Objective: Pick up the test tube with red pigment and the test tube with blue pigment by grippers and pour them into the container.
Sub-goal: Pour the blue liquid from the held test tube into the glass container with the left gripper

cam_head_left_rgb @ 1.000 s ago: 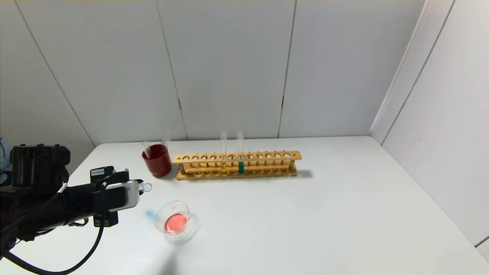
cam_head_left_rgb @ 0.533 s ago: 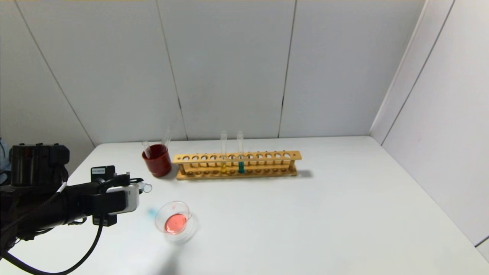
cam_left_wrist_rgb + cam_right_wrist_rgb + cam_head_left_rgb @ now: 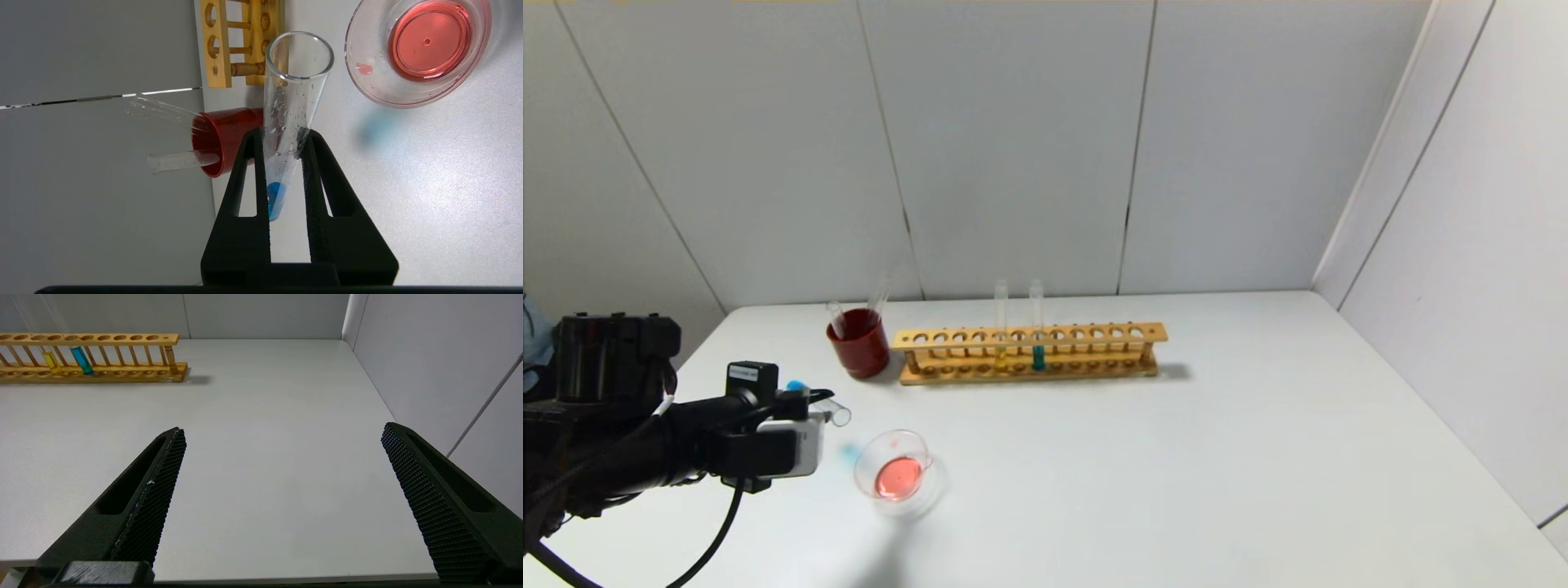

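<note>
text: none legible | label: small white sticker w/ dark print on black block [image 3: 746, 373] atop left arm, head view, too small to read | rack, tubes, cup, dish: no markings seen | wrist views: no text

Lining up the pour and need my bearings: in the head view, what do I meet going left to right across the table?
left gripper holding the test tube with blue pigment → red cup → container → yellow-liquid tube → teal-liquid tube → right end of the wooden rack.
</note>
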